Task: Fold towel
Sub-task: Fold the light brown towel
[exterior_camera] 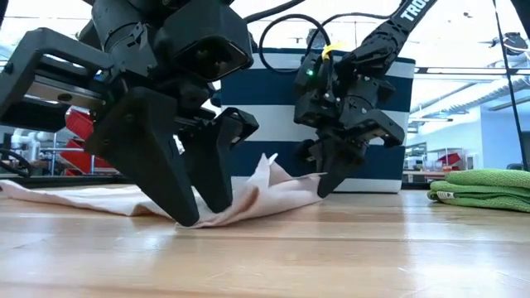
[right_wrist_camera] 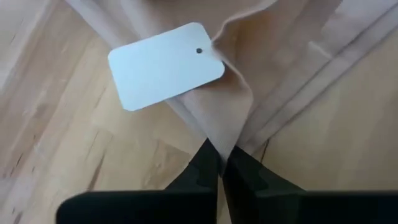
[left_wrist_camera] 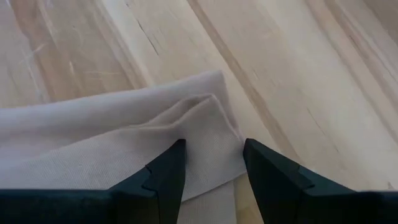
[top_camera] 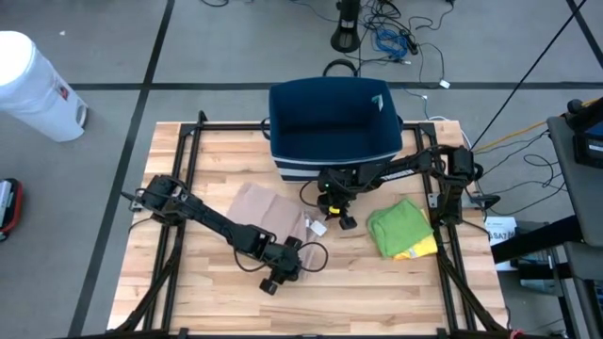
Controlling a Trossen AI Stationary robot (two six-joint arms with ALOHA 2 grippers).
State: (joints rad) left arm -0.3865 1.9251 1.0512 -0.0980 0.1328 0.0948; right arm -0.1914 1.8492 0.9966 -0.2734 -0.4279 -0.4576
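towel [top_camera: 267, 215] | my right gripper [right_wrist_camera: 221, 163] jaws pinched on its edge by a blank white tag [right_wrist_camera: 165, 65] | left gripper [left_wrist_camera: 212, 163] jaws open over a corner | arm lettering reads "TRO", rest cut off

Grey tiled floor [top_camera: 188, 47], tangled cables [top_camera: 396, 38], white bin [top_camera: 33, 85].
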